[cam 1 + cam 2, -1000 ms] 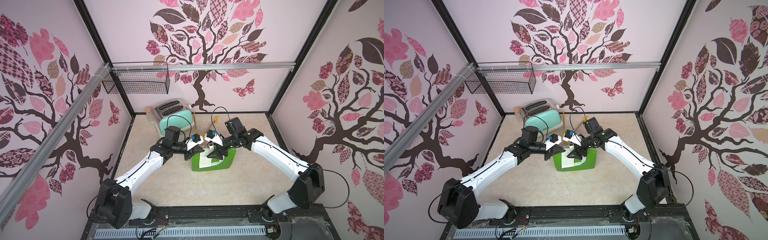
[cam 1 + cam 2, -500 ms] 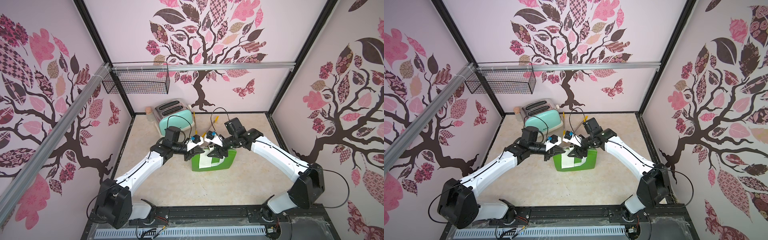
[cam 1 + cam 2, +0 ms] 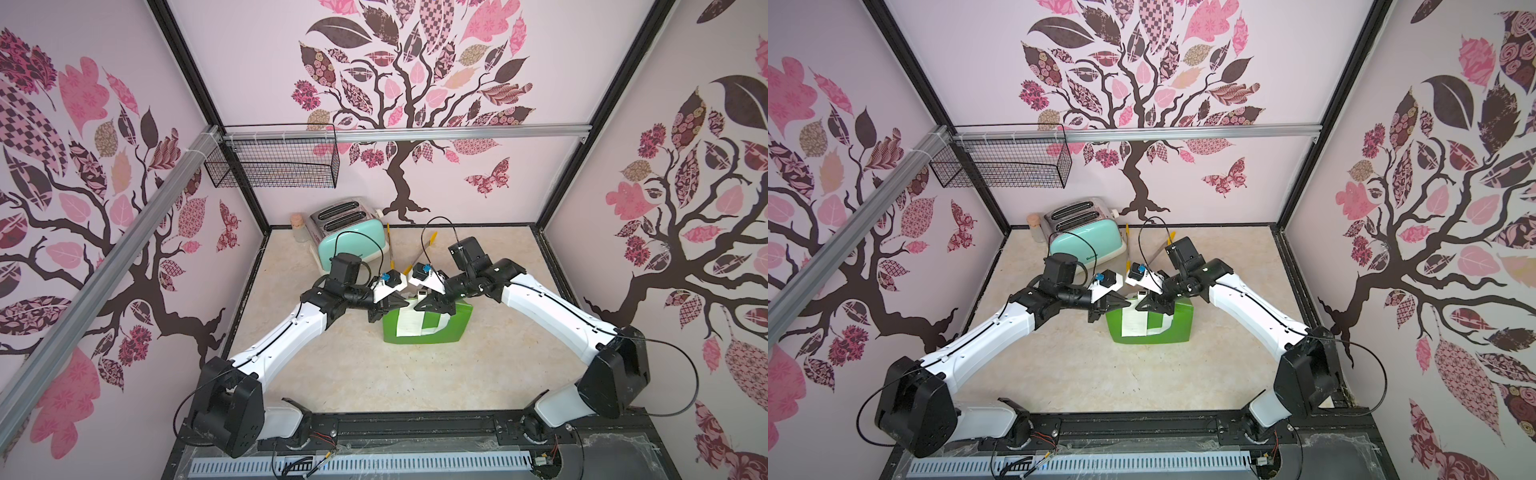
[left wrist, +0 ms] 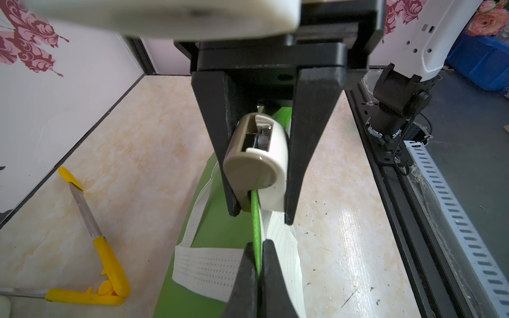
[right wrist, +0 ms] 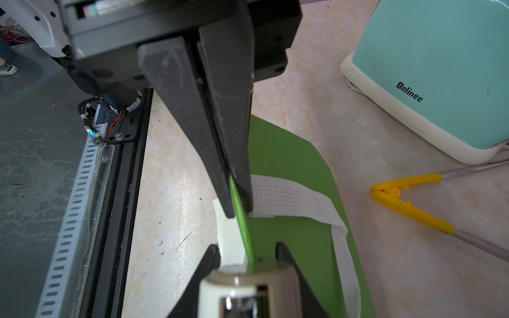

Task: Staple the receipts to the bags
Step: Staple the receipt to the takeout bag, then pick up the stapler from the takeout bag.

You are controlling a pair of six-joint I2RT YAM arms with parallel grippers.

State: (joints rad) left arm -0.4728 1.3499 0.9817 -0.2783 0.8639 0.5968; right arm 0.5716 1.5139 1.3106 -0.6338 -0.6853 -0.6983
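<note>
1. Marbled tabletop (image 3: 332, 374): the green bag (image 3: 457, 328) stands on edge mid-table, receipt (image 3: 409, 324) against its face.
2. The stapler (image 4: 253, 157) straddles the bag's top edge; the receipt's reach inside its mouth is unclear.
3. Right gripper (image 4: 261, 216), clamped on the stapler, should squeeze squarely; left gripper (image 4: 258, 245), pinching the edge, steadies.

Plain bright green bag (image 3: 451, 328). White strap handle (image 4: 203, 267), rows of tiny dots. White receipt (image 3: 409, 324), faint grey lines, against the green right by the left gripper (image 4: 256, 243). Both grippers matte black. The right gripper (image 4: 260, 217) has a beige-and-cream stapler (image 4: 256, 162) between its fingers, shiny chrome inside. White arms (image 3: 286, 336), black joints. Past the left gripper: toaster (image 5: 429, 63) mint green, cream base, silver top, black lettering. Beyond both grippers: tongs (image 4: 110, 264) yellow with silver blades. Under them, table (image 3: 332, 374) beige marble pattern. Pale pink walls (image 3: 257, 83), dark brown tree, pink patterned leaves. Black wire basket (image 3: 274, 166), up past the left gripper.
</note>
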